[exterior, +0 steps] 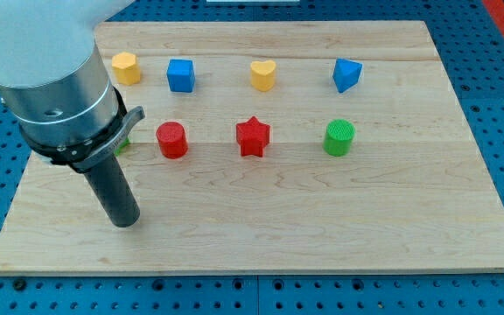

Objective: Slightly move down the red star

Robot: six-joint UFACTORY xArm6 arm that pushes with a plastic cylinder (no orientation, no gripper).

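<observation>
The red star [253, 136] lies on the wooden board [322, 219] near the middle of the view. My tip [126, 221] rests on the board at the view's lower left, well to the left of and below the red star. A red cylinder [171, 139] stands between my tip and the star, above and right of the tip.
A yellow hexagon [125, 66], a blue cube [180, 75], a yellow heart [262, 74] and a blue block [346, 75] form the top row. A green cylinder [339, 137] stands right of the star. A green block [123, 143] is mostly hidden behind the arm.
</observation>
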